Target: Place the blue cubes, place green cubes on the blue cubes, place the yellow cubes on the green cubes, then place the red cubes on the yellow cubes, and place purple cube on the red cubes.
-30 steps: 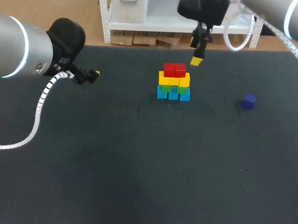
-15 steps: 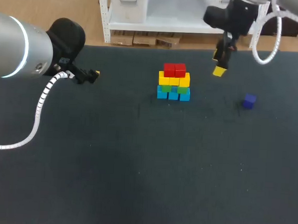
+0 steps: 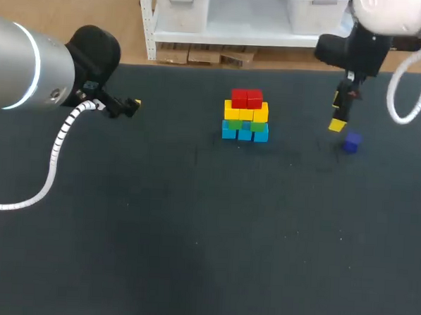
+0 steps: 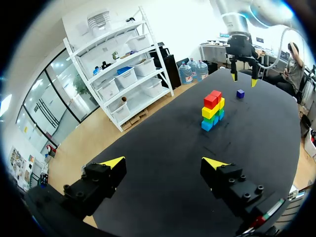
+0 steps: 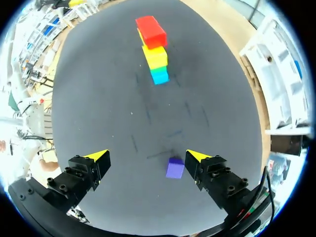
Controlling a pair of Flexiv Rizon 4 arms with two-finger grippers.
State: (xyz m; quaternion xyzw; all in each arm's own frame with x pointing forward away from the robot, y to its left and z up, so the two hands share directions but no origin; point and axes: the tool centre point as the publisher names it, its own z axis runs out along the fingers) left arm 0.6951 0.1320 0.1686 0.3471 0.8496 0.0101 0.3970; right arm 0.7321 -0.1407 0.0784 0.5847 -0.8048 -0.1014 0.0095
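Rightward from above the stack of blue, green, yellow and red cubes (image 3: 246, 115) comes the right gripper (image 5: 147, 156). It hangs over the small purple cube (image 5: 175, 168), which lies on the dark table (image 3: 192, 234) between its wide-open, empty fingers, nearer one of them. The left gripper (image 4: 163, 163), open wide and empty, is well apart from the stack.

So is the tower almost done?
Nearly. Blue cubes, green cubes, yellow cubes and red cubes are stacked. The right claw hovers open by the purple cube, which lies on the table, not grabbed yet. Left: set it on the red cubes.
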